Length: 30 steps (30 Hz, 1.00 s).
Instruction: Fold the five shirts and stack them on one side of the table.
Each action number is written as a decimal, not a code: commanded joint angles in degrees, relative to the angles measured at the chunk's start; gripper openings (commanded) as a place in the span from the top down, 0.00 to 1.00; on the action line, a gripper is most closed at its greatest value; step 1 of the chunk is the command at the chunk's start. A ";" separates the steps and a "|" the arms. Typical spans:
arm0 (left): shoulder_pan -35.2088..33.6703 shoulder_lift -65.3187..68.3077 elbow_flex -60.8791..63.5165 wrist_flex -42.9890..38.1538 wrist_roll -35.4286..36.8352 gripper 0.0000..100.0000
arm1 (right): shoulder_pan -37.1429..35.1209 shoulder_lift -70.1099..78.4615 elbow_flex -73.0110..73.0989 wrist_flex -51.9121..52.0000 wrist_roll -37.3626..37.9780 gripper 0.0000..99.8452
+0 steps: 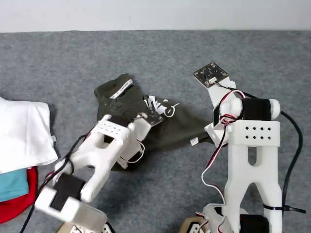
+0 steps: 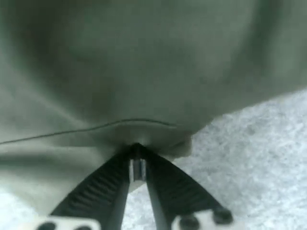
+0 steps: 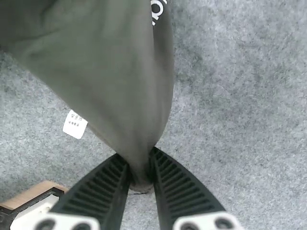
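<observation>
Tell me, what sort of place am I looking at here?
Likely a robotics lab or workshop, not a laundry: a grey-covered table, the left gripper and right gripper both pinching a dark green shirt, and a pile of shirts at the table's edge.

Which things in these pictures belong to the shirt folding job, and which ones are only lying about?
Part of the job:
- green shirt, pinched by the left gripper and the right gripper
- white shirt, blue shirt and red shirt, piled at the table's edge

Only lying about:
- grey mat under everything
- brown board by the right arm's base
</observation>
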<state>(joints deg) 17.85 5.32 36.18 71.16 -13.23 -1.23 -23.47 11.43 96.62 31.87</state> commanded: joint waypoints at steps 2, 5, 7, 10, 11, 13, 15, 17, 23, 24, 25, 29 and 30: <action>0.44 3.08 -3.82 -0.44 0.62 0.99 | -0.22 -1.80 -0.26 -0.22 0.18 0.99; 3.52 1.23 -4.79 0.26 2.02 0.99 | -0.22 -1.89 -0.26 -0.22 0.18 0.99; 7.38 -0.88 -4.79 1.41 3.60 0.99 | -0.22 -1.89 -0.26 -0.22 0.18 0.99; 14.07 -3.96 -4.44 4.04 5.71 0.99 | -0.22 -1.89 -0.26 -0.22 0.18 0.99; 16.00 -4.92 -4.44 5.10 6.15 0.99 | -0.22 -1.89 -0.26 -0.22 0.18 0.99; 18.81 -6.51 -4.44 7.12 6.42 0.99 | -0.22 -1.89 -0.35 -0.22 0.18 0.99; 19.87 -7.65 -4.44 9.05 6.42 0.99 | -0.22 -1.89 -0.53 -0.22 0.18 0.99; 19.78 -8.26 -4.44 10.20 5.89 0.99 | -0.22 -1.89 -0.53 -0.22 0.18 0.99; 12.40 -12.31 -4.97 11.78 2.46 0.99 | -0.22 -1.89 -0.53 -0.22 0.26 0.99; 10.64 -13.80 -4.88 11.87 1.49 0.99 | -0.22 -1.89 -0.53 -0.22 0.26 0.99; 8.79 -15.56 -4.88 12.31 0.26 0.99 | -0.22 -1.89 -0.53 -0.22 0.26 0.99; 1.41 -22.77 -4.88 15.30 -4.13 0.99 | -0.22 -1.89 -0.53 -0.22 0.26 0.99; -0.53 -24.44 -4.79 16.26 -5.80 0.99 | -0.22 -1.89 -0.53 -0.22 0.26 0.99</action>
<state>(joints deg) 22.24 -12.88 33.10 84.62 -14.73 -1.23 -23.47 11.43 96.62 31.87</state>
